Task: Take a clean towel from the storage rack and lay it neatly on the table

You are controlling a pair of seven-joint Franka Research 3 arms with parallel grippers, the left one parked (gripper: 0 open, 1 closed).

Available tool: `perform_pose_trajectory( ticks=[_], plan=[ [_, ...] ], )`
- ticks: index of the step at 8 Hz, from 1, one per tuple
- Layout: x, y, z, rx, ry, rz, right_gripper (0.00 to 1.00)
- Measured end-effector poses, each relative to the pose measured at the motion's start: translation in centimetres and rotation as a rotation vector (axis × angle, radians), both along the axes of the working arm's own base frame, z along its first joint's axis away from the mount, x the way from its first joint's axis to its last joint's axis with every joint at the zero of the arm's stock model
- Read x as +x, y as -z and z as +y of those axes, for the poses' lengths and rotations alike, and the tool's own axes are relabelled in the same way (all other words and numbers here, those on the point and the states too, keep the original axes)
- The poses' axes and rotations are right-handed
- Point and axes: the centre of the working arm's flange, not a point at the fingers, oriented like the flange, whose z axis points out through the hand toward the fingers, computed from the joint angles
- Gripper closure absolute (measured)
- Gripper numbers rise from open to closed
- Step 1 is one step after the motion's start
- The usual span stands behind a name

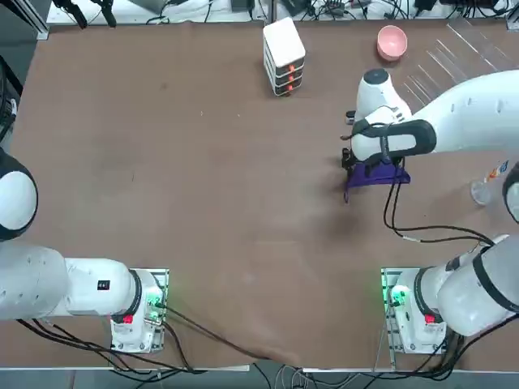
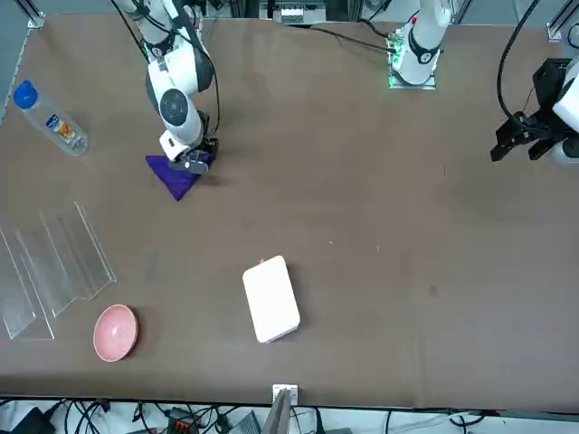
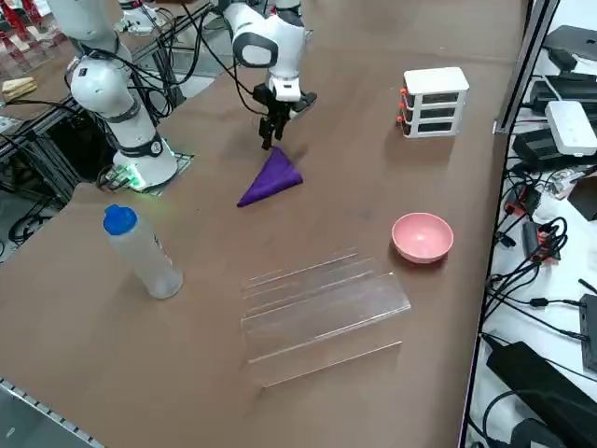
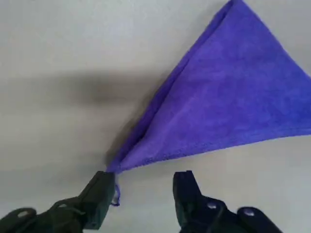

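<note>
Wrist view shows my right claw [image 4: 144, 196] with its fingers apart and nothing between them; the towel [image 4: 228, 107] lies just ahead of the tips, one corner touching the inner face of one finger [image 4: 99, 194]. From the side, the towel [image 3: 271, 177] sits on the table [image 3: 373, 140] as a folded triangle, directly below and just in front of the claw [image 3: 270, 137], with the rack [image 3: 322, 308] well apart from it, out past the towel on the side away from the arm.

I judge the cloth is off the rack but not yet laid neatly: it is doubled over, not flat. To do this step well, I would lower onto the upper layer's free corner only, pinch it without catching the layer beneath, then draw it away from the fold low over the tabletop so the cloth opens into a rectangle without bunching.

The bottle [image 3: 140, 250] beyond the rack carries a label, but I cannot read it. No other writing is legible.
</note>
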Motion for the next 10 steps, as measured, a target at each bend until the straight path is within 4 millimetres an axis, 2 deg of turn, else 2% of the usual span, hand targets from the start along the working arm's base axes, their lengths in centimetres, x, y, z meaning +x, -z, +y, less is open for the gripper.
perform_pose_trajectory(
  ticks=[2, 10],
  plan=[
    [-0.4, 1.1, 0.6, -0.021, -0.018, -0.001, 0.25],
    [-0.4, 3.2, 0.8, -0.026, -0.016, -0.016, 0.25]
  ],
)
